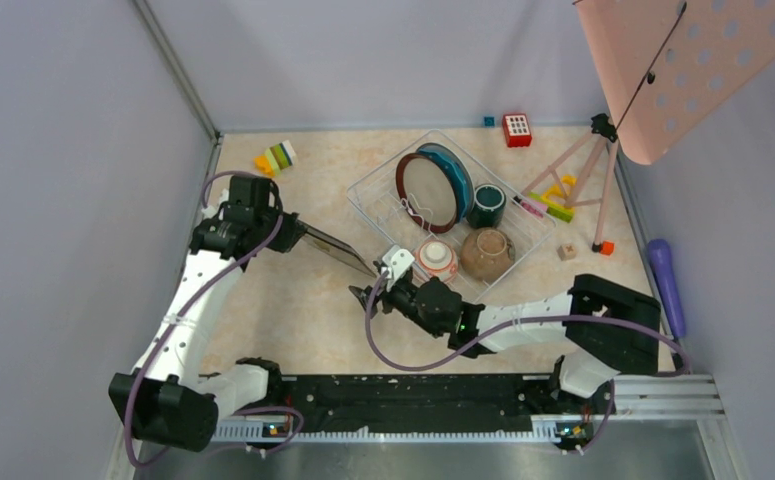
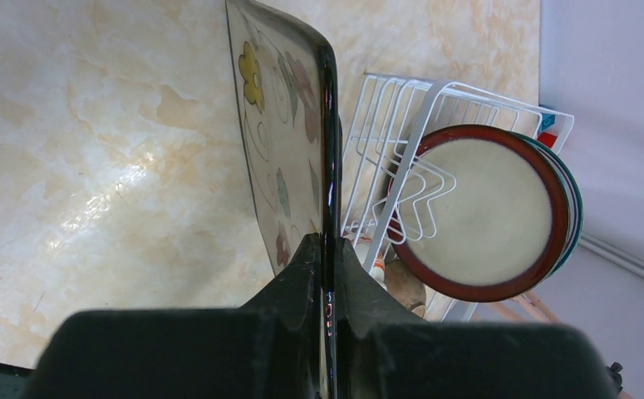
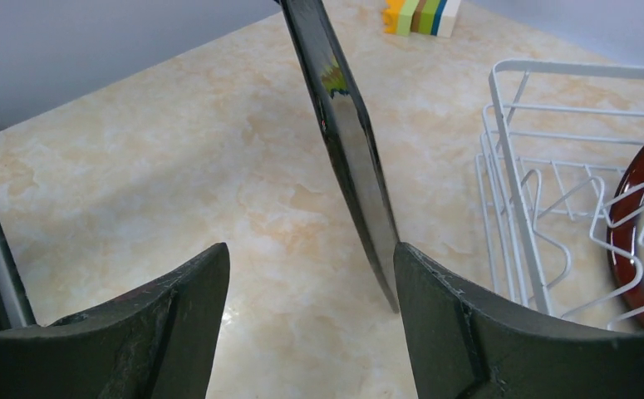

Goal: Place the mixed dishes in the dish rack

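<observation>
The rectangular white wire dish rack [image 1: 375, 192] sits right of centre on the marbled tabletop [image 1: 293, 320]; a red-brown-rimmed round plate [image 1: 430, 192] and a blue round plate [image 1: 458, 168] stand on edge inside it; the square leaf-patterned plate [image 2: 281, 150] hangs tilted just left of the rack, clenched at one edge by the left gripper [image 2: 326, 249]; the right gripper [image 3: 310, 258] is spread wide around the plate's other edge, contact unclear.

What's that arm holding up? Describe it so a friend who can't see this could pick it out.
Find the white wire dish rack in the middle of the table. Just left of it the left gripper pinches a plate by its rim. It is the square leaf-patterned plate: the only square dish, cream with flowers and leaves and a dark rim.
</observation>
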Available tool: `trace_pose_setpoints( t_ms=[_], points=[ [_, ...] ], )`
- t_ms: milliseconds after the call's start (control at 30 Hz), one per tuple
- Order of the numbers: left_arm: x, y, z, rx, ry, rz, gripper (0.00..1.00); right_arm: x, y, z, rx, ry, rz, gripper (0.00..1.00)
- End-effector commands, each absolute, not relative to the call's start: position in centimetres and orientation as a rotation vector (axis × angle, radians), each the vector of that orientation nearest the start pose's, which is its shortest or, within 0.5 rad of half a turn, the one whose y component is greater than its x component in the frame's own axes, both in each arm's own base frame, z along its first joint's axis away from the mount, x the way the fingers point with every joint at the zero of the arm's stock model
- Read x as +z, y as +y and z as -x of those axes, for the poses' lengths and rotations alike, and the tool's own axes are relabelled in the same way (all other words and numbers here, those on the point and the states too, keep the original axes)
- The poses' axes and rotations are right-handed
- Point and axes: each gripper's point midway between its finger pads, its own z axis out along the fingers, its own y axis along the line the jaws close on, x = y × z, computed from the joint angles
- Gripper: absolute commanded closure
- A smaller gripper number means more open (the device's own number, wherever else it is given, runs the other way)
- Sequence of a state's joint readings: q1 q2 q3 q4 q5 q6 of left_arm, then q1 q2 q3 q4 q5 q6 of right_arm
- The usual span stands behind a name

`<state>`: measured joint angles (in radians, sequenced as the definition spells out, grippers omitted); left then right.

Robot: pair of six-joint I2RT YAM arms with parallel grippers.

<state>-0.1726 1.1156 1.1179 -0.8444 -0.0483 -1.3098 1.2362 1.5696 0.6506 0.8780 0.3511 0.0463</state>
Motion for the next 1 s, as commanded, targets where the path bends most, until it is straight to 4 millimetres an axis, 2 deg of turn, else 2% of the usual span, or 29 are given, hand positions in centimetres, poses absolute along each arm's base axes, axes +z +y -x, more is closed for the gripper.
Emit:
trace_pose_setpoints(
  t_ms=[0,167,467,500,700,733,833,967],
  points=[
    [25.0,-9.1,-32.0,-0.733,1.988,1.315,1.0,20.4,40.3,-21.7,0.65,1.403,0.649,0.29],
    [25.0,-9.2,-32.2,-0.733,1.992,1.312,1.0,20.1,41.4,-23.0,0.652,1.401,0.694,0.3],
    [24.9,-8.9,-32.2,-0.719,1.987,1.319,1.0,19.6,44.2,-26.5,0.615,1.385,0.716,0.39],
    [24.9,-9.0,-32.2,-0.721,1.989,1.317,1.0,19.6,44.3,-26.8,0.61,1.385,0.713,0.43],
    [25.1,-9.2,-32.5,-0.73,1.993,1.292,1.0,19.8,44.7,-27.0,0.632,1.369,0.713,1.0],
    [25.2,-9.1,-32.5,-0.732,1.988,1.285,1.0,19.8,44.7,-27.0,0.638,1.368,0.711,1.0],
    [25.6,-9.0,-32.6,-0.744,1.966,1.27,0.81,20.2,44.6,-26.9,0.663,1.368,0.699,1.0],
    [27.1,-8.5,-32.3,-0.734,1.927,1.218,0.47,21.1,44.2,-27.0,0.667,1.387,0.66,1.0]
  ],
)
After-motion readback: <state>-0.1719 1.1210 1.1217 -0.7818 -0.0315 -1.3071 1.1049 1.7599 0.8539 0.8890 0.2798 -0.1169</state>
